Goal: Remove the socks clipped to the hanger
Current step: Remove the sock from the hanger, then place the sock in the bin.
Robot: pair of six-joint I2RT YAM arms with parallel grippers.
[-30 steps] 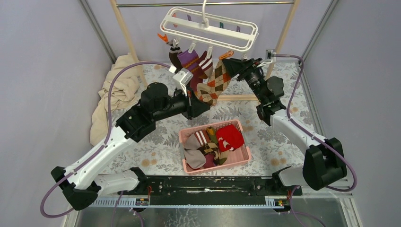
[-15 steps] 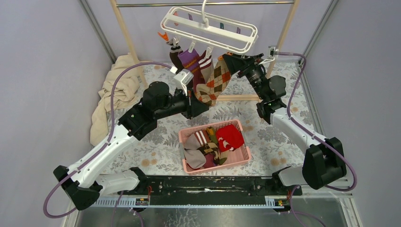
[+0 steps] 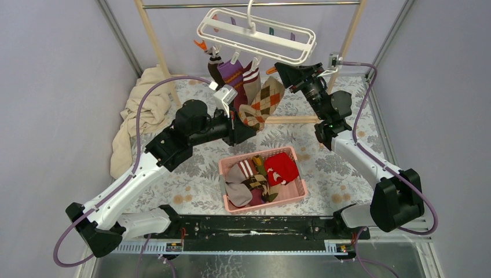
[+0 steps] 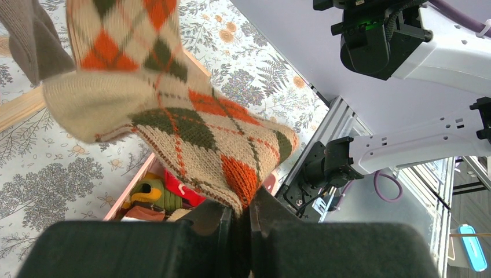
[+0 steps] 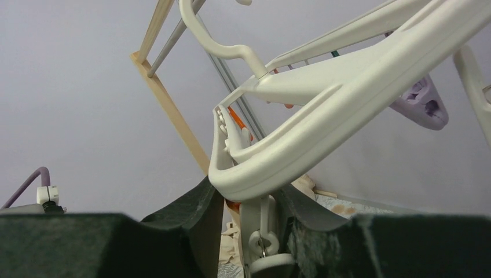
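The white hanger (image 3: pixel 255 32) hangs from the top rail with socks clipped under it: a purple-brown sock (image 3: pixel 230 74) and a red-white striped sock (image 3: pixel 250 78); an argyle sock (image 3: pixel 265 99) is free of its clip. My left gripper (image 3: pixel 243 124) is shut on the argyle sock's (image 4: pixel 173 116) lower end, and the knit is pinched between the jaws of that gripper (image 4: pixel 240 211). My right gripper (image 3: pixel 282 68) is up at the hanger's near rim (image 5: pixel 324 110). Its fingers (image 5: pixel 202 202) straddle a white clip (image 5: pixel 263 231) with orange showing behind. A sliver of gap stays on the left side.
A pink basket (image 3: pixel 272 202) holding several loose socks sits on the floral table between the arms. A beige cloth (image 3: pixel 142 110) is heaped at the back left. The wooden rail frame's posts (image 3: pixel 155 43) stand behind, and a low wooden bar (image 3: pixel 292 120) lies under the hanging socks.
My right gripper has risen toward the hanger's rim and its jaws have narrowed around the clip. The left arm has barely moved and still holds the argyle sock.
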